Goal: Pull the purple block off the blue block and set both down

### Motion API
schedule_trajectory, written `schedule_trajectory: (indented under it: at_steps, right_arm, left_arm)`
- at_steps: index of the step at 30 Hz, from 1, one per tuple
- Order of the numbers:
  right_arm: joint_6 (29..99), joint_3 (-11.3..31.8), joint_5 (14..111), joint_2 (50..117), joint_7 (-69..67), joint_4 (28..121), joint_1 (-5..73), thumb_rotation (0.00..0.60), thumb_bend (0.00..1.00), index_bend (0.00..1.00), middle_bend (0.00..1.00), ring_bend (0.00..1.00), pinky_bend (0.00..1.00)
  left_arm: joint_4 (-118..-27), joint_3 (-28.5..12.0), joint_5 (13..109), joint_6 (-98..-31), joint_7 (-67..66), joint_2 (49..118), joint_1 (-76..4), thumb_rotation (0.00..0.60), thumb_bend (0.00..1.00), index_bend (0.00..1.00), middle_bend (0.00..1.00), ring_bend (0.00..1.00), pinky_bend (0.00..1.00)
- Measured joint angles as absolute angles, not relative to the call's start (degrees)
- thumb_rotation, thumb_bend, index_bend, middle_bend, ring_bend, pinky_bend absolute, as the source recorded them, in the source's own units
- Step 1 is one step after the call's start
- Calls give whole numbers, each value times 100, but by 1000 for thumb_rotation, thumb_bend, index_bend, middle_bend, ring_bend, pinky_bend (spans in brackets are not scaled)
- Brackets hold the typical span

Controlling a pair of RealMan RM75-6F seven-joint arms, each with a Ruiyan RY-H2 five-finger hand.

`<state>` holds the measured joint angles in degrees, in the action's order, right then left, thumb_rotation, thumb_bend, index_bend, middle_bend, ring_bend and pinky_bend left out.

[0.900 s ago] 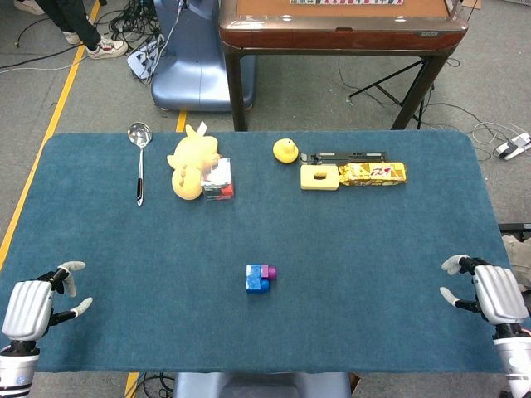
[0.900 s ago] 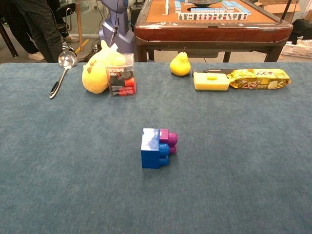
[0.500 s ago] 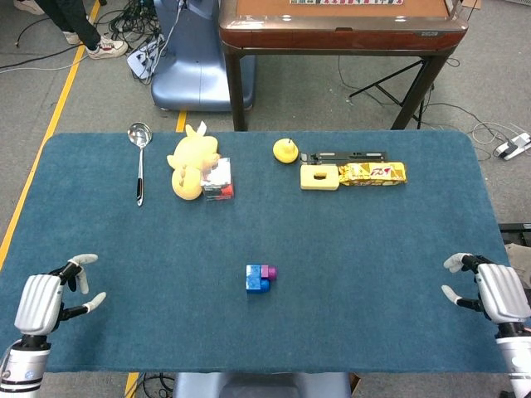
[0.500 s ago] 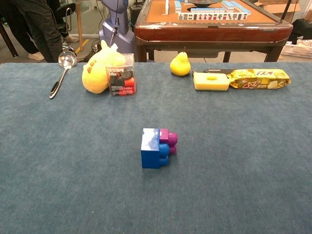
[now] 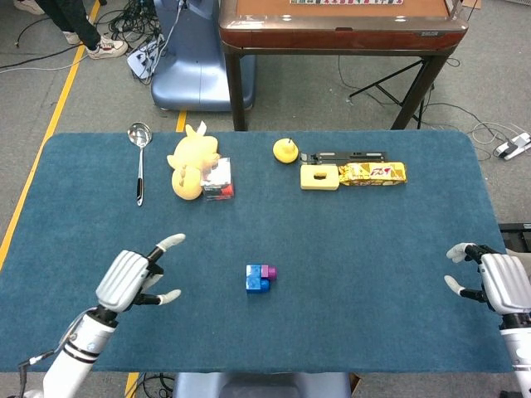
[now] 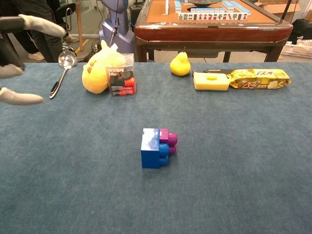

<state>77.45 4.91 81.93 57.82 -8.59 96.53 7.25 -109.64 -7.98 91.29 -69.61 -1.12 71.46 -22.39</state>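
Two hands: left hand [image 5: 129, 279] lower left, right hand [image 5: 498, 282] lower right. One blue block [image 5: 256, 279], one purple block [image 5: 269, 271]. One ladle [image 5: 138, 157], one plush toy [image 5: 190, 162], one clear box [image 5: 218, 180], one pear [image 5: 285, 151], one sponge [image 5: 319, 177], one snack packet [image 5: 374, 172].

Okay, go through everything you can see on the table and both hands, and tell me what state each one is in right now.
purple block: joined to the blue block's right side, on the table.
blue block: on the table, untouched.
left hand: empty, fingers apart, left of the blocks.
right hand: empty, fingers apart, at the table's right edge.
ladle: lying flat.
yellow plush: against the clear box.
snack packet: lying flat.
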Motion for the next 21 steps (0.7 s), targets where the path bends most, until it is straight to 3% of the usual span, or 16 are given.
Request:
schedule_trajectory:
  at_steps: [13,21]
  right_arm:
    - [7657,477,8132,5725,-938,9557,750,600,181,470,494,437,578]
    - [7630,461,8139,5778,-1073,9413,755,600,183,470,494,437,578]
  left_arm:
    - [-11052,-1134,7594,-5180,-1235,7850,-3669,600,0,122,1000,1000,1000]
    - [-10785,-1176,7060,-4860,-1554,8331,-4155,600,0,124,1000,1000,1000]
